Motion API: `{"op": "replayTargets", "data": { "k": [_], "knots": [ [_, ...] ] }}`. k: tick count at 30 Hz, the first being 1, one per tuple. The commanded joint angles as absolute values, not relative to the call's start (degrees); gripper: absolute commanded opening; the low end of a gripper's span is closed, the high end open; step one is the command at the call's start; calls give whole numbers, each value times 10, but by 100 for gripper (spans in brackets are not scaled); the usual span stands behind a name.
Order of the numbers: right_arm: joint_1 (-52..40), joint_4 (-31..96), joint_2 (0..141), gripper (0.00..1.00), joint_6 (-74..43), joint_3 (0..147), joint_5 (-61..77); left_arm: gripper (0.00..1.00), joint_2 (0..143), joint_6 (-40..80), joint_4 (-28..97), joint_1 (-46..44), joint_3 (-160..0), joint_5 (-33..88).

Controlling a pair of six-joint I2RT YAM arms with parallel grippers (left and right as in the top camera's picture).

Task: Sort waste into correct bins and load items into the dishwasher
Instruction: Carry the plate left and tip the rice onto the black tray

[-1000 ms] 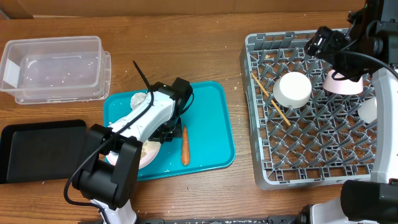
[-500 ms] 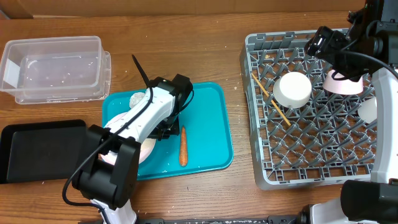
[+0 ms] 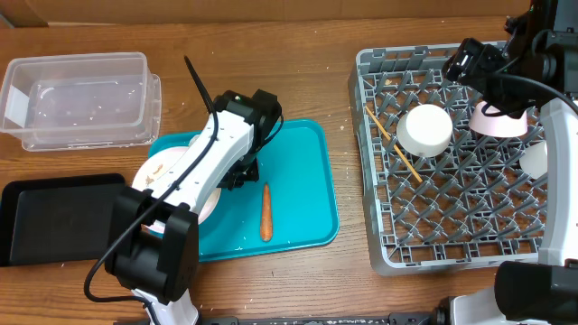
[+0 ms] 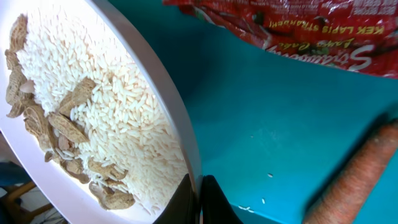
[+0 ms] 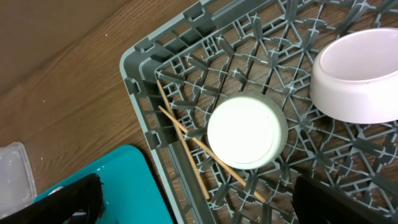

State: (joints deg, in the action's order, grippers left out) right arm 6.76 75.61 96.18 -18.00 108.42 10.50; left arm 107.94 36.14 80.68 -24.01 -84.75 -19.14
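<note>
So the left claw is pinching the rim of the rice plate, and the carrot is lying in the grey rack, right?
Not quite. The overhead view shows the carrot lying on the teal tray, not in the grey rack. The left claw does pinch the rice plate at its rim.

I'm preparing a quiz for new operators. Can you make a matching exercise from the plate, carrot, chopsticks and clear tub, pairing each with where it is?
1 plate
2 carrot
3 chopsticks
4 clear tub

A in the grey rack
B lying free on the teal tray
C on the bare table
D pinched at its rim by the left gripper

Pairs: 1-D, 2-B, 3-A, 4-C
</note>
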Motion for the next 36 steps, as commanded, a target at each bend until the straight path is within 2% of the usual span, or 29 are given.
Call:
{"op": "replayTargets", "data": {
  "k": [1,6,15,25,36],
  "knots": [
    [68,753,957,100,-181,1100,103,4,1083,377,824,-232,-887,-217],
    [68,753,957,100,-181,1100,103,4,1082,377,834,-200,-907,-216],
    [68,753,957,100,-181,1100,103,4,1082,372,832,-60,-907,-200],
    [68,753,957,100,-180,1100,103,4,1082,309,763,72,-907,-106],
    [68,753,957,100,-180,1100,103,4,1082,292,715,194,-907,-67]
  ]
}}
